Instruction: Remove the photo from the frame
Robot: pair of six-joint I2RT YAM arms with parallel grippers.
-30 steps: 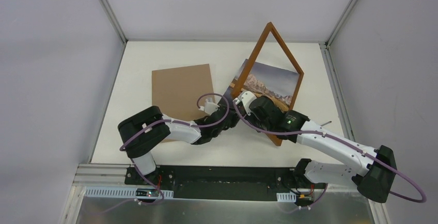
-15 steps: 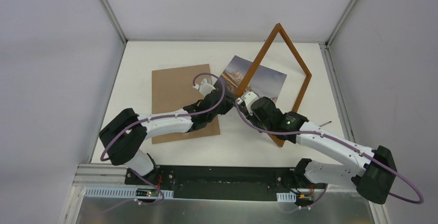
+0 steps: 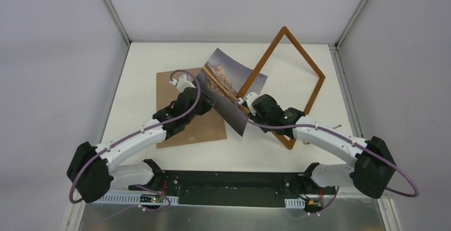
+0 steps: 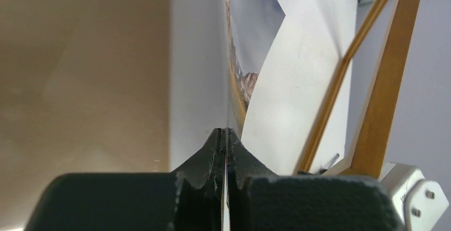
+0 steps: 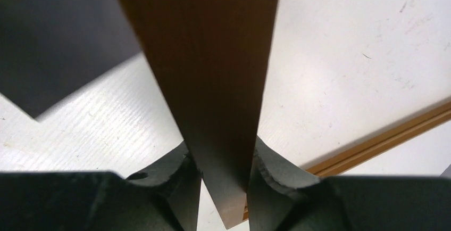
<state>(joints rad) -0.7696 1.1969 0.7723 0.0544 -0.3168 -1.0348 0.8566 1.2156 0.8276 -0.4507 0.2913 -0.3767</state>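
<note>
The photo [image 3: 226,79], a mountain mirrored in a lake, is lifted and curved, mostly clear of the frame to its left. My left gripper [image 3: 203,99] is shut on the photo's left edge; in the left wrist view the thin print [image 4: 234,76] runs edge-on out of the closed jaws [image 4: 226,135]. The orange-brown wooden frame [image 3: 314,68] stands tilted on a corner, empty. My right gripper [image 3: 248,105] is shut on the frame's left rail, which fills the right wrist view [image 5: 213,71] between the fingers [image 5: 223,180].
The plain brown backing board [image 3: 181,95] lies flat on the white table [image 3: 319,151] under my left arm. White walls close in the back and sides. A small thin metal piece [image 3: 336,127] lies by the frame's right side.
My left gripper has pulled the photo left and up, mostly out from behind the frame and over the backing board. The left arm has drawn back. The frame has sunk slightly flatter.
</note>
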